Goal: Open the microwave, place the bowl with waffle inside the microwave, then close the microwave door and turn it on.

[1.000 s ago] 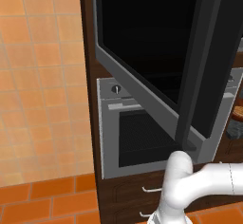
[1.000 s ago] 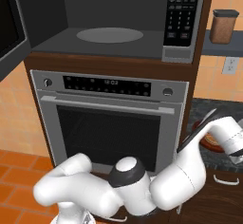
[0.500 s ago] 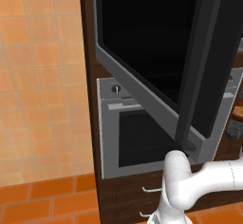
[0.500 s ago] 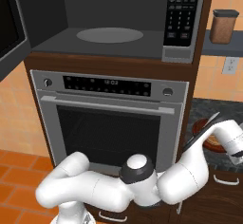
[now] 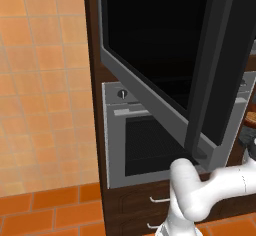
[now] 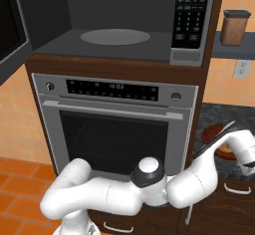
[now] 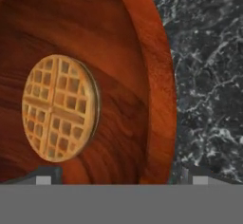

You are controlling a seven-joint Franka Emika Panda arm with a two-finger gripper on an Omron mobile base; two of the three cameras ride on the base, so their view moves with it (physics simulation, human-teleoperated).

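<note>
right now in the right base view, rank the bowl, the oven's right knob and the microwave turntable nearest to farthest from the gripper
1. bowl, on the dark counter at right, right beside the gripper
2. oven's right knob, up and left
3. microwave turntable, inside the open microwave, top

microwave door [image 5: 165, 65]: swung wide open, jutting out over the oven [image 6: 117, 129] front, its handle side nearest the arm.
microwave [image 6: 119, 22] cavity: unblocked, flat turntable [image 6: 115, 36] bare, front fully open.
fingers [image 7: 45, 175]: spread wide, straddling the bowl [image 7: 156, 90] rim.
bench [image 7: 209, 76]: dark marble free beside the bowl.
</note>
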